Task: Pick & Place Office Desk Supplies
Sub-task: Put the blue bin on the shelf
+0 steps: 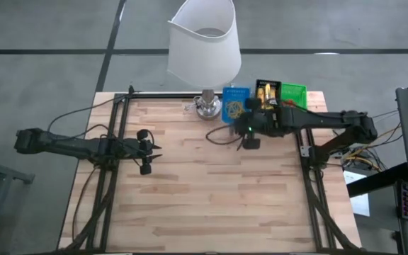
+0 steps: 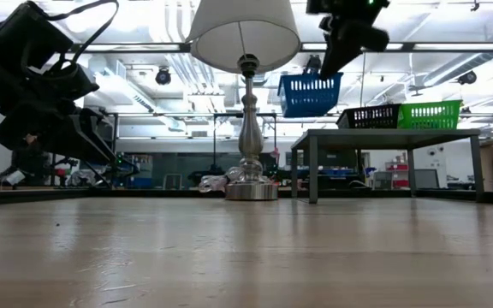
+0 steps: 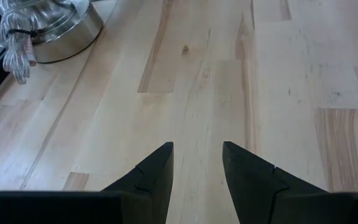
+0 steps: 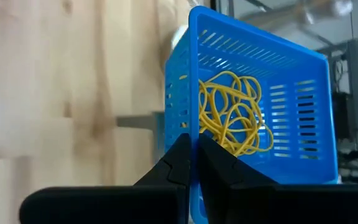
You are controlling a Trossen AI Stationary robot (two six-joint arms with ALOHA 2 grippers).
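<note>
Nearest to us, the front of the worktop point(image 1: 211, 205) is bare pale wood planks. Partway back on its left side, the left gripper point(image 3: 197, 144) hovers over the wood with its jaws released: the two dark fingers stand apart with only bare board between them.

Farther back, right of centre, the right gripper point(image 4: 194, 140) has its jaws clenched on the wall of the blue tray point(image 4: 291, 99), pinching the slotted plastic near its rim. In the low view this tray hangs clear of the worktop, high up under the gripper. Inside it, a tangle of yellow rubber bands point(image 4: 232, 112) rests against the slotted wall close to the pinching fingers.

From above, the blue tray sits just beside the lamp point(image 1: 204, 42), whose white shade covers the middle of the far edge. Its shiny metal base point(image 3: 61, 25) stands on the wood with a bundled clear cord point(image 3: 17, 43) touching it.

Behind the right gripper, at the far right corner, the black tray point(image 1: 268, 91) and the green tray point(image 1: 293, 94) stand side by side on the grey shelf point(image 2: 383, 133). Some yellow items point(image 1: 263, 92) lie in the black tray; we cannot tell what they are.
</note>
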